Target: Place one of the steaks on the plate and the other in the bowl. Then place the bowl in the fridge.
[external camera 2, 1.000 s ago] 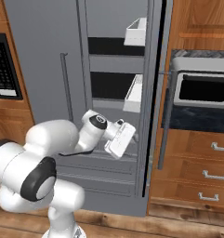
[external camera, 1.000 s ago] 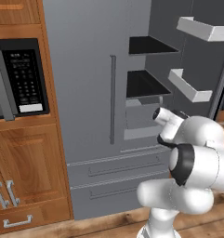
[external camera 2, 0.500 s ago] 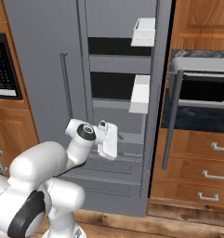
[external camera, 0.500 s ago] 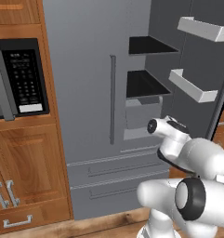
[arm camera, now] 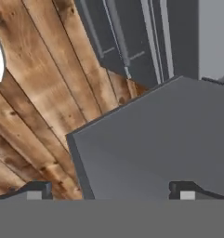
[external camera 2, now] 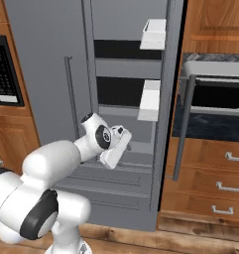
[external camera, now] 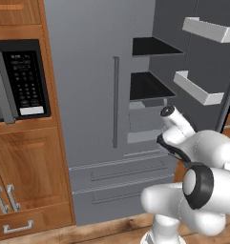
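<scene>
**A:** What has changed over the last second?

**B:** The arm has shifted slightly across the fridge front. In the right base view the gripper now sits a little further left than it did, in front of the drawer band below the open compartment. The fridge's right door has swung a little wider.

**A:** Why is that door open?

**B:** I'd judge so that the bowl can go onto a black shelf. The white door bins hang on the inner face, turned out towards the room.

**A:** And the bowl, steaks and plate?

**B:** I can't place any of them here. The shelves I can see look bare.

**A:** The tool?

**B:** In the hand view the two finger tips stand well apart with nothing between them. They look down past a grey panel to the wooden floor.

**A:** What is either side?

**B:** A black-fronted microwave in wooden cabinets on the left, an oven over drawers on the right.
</scene>
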Robot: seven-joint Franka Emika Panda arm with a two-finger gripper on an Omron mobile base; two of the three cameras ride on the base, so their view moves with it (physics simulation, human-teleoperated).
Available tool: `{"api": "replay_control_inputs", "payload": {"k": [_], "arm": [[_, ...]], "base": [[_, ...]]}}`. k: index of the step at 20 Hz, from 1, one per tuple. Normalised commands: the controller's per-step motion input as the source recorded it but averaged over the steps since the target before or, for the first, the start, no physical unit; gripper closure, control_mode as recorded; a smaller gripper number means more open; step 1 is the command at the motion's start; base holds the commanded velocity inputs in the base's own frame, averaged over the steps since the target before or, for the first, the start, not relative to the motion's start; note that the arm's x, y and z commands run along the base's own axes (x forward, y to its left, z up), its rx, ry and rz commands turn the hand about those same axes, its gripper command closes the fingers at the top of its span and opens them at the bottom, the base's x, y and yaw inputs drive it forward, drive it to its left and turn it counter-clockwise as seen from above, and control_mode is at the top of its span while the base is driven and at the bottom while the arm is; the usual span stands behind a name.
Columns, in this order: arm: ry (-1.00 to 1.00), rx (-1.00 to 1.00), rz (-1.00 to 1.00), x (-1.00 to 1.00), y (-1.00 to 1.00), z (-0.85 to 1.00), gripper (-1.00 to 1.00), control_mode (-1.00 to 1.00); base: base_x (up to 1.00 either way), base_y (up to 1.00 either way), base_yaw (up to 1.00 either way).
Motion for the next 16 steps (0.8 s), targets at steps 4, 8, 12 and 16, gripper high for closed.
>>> {"api": "replay_control_inputs", "payload": {"k": [4, 8, 12, 16], "arm": [[-0.48, 0.53, -0.65, 0.07, 0.16, 0.0, -1.0, -1.0], [-0.47, 0.44, -0.6, 0.0, 0.44, 0.0, -1.0, -1.0], [-0.33, 0.08, -0.55, 0.0, 0.9, 0.0, -1.0, -1.0], [-0.19, 0.12, -0.67, 0.06, 0.53, 0.05, -1.0, -1.0]], "base": [[0.0, 0.0, 0.0], [0.0, 0.0, 0.0], [0.0, 0.0, 0.0], [0.0, 0.0, 0.0]]}}
